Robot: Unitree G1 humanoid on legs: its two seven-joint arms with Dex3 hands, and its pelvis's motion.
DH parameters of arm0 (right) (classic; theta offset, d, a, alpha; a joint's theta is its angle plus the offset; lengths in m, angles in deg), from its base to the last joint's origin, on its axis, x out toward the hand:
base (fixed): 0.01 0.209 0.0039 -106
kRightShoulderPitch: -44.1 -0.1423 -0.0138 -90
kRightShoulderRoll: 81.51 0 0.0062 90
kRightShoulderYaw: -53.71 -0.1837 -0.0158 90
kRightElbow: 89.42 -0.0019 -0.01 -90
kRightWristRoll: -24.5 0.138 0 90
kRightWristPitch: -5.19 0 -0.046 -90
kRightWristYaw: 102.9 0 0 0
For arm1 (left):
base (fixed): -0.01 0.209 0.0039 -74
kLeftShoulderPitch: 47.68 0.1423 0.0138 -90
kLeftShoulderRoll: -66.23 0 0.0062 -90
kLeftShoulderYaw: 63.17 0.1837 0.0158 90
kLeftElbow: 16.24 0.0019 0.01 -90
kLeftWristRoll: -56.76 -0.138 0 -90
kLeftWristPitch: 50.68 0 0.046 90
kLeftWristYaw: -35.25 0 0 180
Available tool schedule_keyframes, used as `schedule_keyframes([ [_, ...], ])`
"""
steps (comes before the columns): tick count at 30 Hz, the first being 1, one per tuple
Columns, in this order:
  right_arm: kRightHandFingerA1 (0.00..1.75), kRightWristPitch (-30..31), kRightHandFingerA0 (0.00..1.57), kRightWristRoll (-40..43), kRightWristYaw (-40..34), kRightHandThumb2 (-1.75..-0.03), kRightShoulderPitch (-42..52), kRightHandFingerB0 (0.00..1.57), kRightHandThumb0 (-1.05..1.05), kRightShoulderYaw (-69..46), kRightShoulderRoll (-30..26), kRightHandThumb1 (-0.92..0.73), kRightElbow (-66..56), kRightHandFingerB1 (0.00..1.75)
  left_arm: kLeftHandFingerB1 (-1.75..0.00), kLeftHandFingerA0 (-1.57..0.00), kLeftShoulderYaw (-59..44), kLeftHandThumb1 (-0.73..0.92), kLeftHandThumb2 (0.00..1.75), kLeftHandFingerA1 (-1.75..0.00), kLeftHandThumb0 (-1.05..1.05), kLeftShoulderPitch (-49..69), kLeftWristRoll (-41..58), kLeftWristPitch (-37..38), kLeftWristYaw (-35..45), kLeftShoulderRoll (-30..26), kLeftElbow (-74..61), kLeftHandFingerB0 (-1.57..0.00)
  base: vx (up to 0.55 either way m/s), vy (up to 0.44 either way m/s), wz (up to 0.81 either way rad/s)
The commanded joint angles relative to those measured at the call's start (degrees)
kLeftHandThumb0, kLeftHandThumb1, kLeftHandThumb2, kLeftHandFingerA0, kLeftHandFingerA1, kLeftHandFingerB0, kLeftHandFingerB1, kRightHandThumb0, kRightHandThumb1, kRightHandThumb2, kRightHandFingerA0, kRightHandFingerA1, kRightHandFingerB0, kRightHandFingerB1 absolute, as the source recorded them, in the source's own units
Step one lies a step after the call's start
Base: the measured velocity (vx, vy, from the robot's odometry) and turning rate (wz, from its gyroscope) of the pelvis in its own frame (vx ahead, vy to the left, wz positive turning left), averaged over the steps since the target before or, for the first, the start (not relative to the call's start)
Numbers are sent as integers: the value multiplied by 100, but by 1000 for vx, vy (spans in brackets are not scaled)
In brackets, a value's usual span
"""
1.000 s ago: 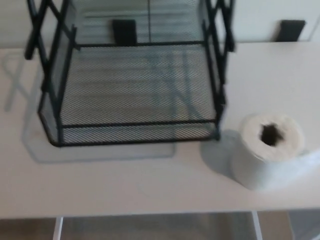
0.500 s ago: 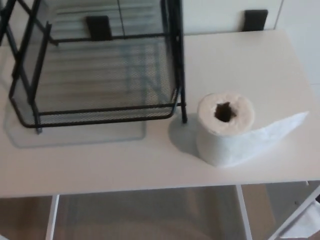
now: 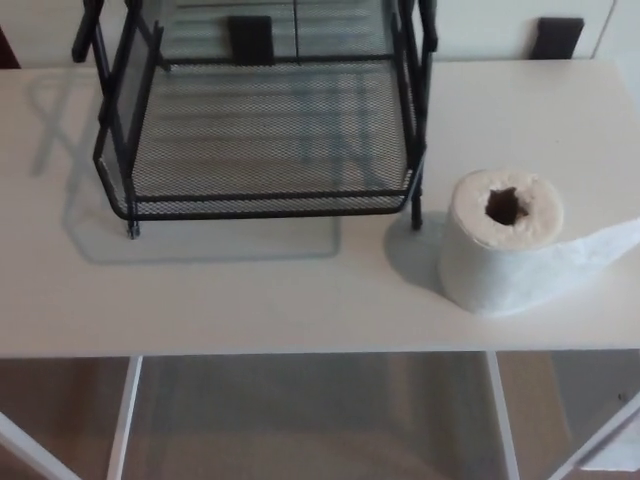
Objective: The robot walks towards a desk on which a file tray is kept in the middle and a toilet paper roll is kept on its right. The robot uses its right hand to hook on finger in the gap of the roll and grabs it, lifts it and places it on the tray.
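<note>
Only the approach looks done: the toilet paper roll stands upright, untouched, near the desk's front right edge, just beside the empty file tray, and with the right hand out of view and its state impossible to tell, hooking, lifting and placing remain.

Robot's body wholly out of frame, no part of it showing.

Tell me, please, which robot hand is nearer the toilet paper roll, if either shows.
Neither shows, so I cannot tell. The toilet paper roll stands on the desk right of the file tray, the side the right hand would enter from.
</note>
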Motion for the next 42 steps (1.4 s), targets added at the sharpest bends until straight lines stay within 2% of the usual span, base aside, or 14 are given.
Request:
schedule_keyframes([
  [1, 40, -312, 0, -238, -92, -77, -58, 11, -63, 267, -223, -40, 202, 27, -36, -21, 19, 92, 77, -82, -91, 1, 27, -79, 33, -97, -9, 0, 0, 0, 0],
  [9, 37, -257, 7, 7, -78, -71, -95, 8, -60, 217, -147, -40, 291, 26, -32, -18, -60, 92, 76, -81, -90, -1, 102, -183, -31, -86, -103, 0, 0, 0, 0],
  [12, 47, -113, 5, 245, -97, -87, -147, 0, -31, -46, -28, -30, 324, 48, -43, -5, -14, 74, 121, -66, -92, 9, 44, -64, -12, -103, -111, -5, 0, 0, 0],
  [14, 49, -63, 8, 253, -112, -89, -129, 0, -29, -85, 3, -34, 280, 48, -36, -18, 34, 92, 81, -80, -93, 47, 1, -74, 1, -132, -172, 0, 0, 0, 0],
  [15, 50, -130, 10, 337, -65, -90, -80, 0, -26, -154, 51, -38, 151, 48, -42, -7, 58, 75, 121, -67, -95, 43, -17, -109, 8, -153, -173, -5, 0, 0, 0],
  [16, 50, -258, 6, 470, 17, -90, -81, 0, -26, -273, 86, -39, -31, 49, -34, -16, 30, 92, 77, -79, -92, -11, 7, -89, -14, -162, -59, 0, 0, 0, 0],
  [18, 55, -404, 37, 554, 74, -66, -111, 8, -49, -414, 80, -40, -329, 28, -42, -6, -49, 72, 117, -66, -95, -22, 85, -167, -82, -144, -81, -5, 0, 0, 0],
  [20, 50, -432, 7, 610, -30, -83, -456, 0, -30, -583, -107, -24, -652, 49, -43, -2, -165, 70, 117, -64, -90, 13, 189, -227, -56, -119, -113, -3, 0, 0, 0],
  [21, 50, -406, 28, 656, -72, -66, -505, 12, -57, -671, -118, -36, -954, 35, -38, -19, -142, 92, 69, -82, -91, 21, 144, -207, -60, -116, -124, 0, 0, 0, 0],
  [22, 49, -355, 26, 712, -73, -68, -656, 8, -58, -768, -247, -38, -1549, 36, -45, -15, -83, 71, 117, -70, -95, 48, 72, -193, -72, -110, -195, -5, 0, 0, 0],
  [25, 46, -559, 38, 538, -45, -53, -893, 19, -63, -752, -434, -43, -2110, 43, -44, -4, -61, 73, 119, -66, -94, 214, 83, -245, 33, -98, -507, -5, 0, 0, 0],
  [33, 53, 1112, 33, 801, 681, -73, -693, 12, -64, -258, -822, -36, -5902, 43, -35, -20, -51, 89, 83, -79, -87, 130, 48, -247, -12, -77, -360, 0, 0, 0, 2],
  [36, 52, 1670, 34, 1094, 1086, -71, -853, 16, -63, 64, -966, -33, -6355, 44, -43, -9, -60, 74, 119, -68, -93, 234, 31, -134, 63, -143, -324, -5, 0, 0, 0],
  [42, 52, 2044, 29, 790, 1365, -78, -1175, 17, -72, 683, -1090, -36, -6804, 44, -38, -17, -127, 92, 69, -81, -89, 221, 84, -170, 84, -193, -241, 0, 0, 0, 0],
])
